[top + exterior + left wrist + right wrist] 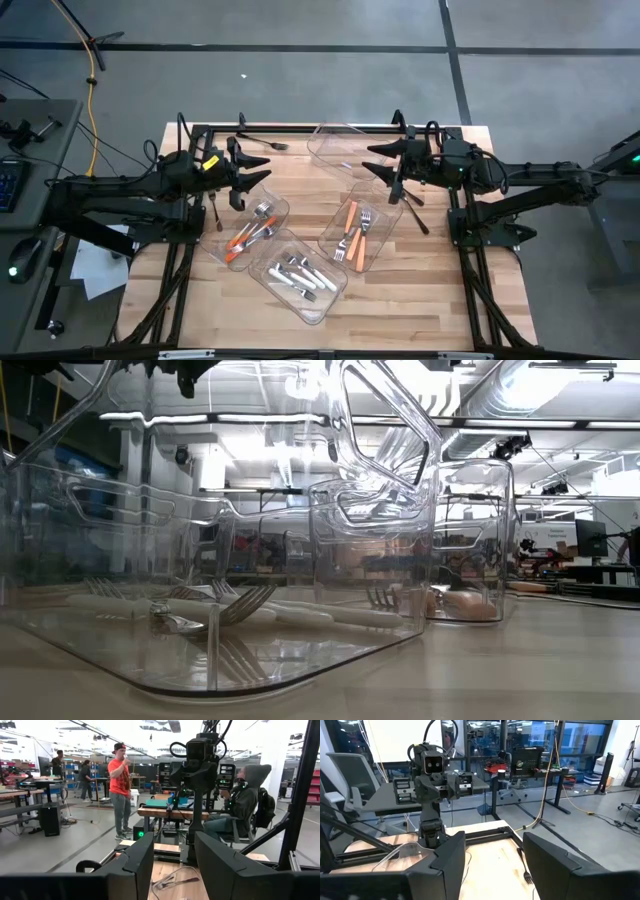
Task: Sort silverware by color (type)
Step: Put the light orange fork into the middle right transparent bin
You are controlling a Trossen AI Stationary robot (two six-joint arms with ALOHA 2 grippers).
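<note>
Four black pieces were still loose, among them: black fork (262,143) upper left, axis across frame, just above my left gripper (243,180); black utensil (416,212) just below my right gripper (385,165). Both jaws part open, empty. Rest sat binned mid-frame.

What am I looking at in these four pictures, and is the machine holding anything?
Two dark robot arms work at a pale wooden table. One picture looks straight down, one sits at table height behind clear plastic walls, and two ride on the arms' wrists, looking past each arm's own fingers into the room.

From above: the left tool and right tool hover open, holding nothing. Three clear rectangular plastic bins hold cutlery: orange-handled pieces, white-handled pieces, and a mixed orange and silver batch. A fourth clear bin looks empty. All-black cutlery pieces lie loose on the wood.
</note>
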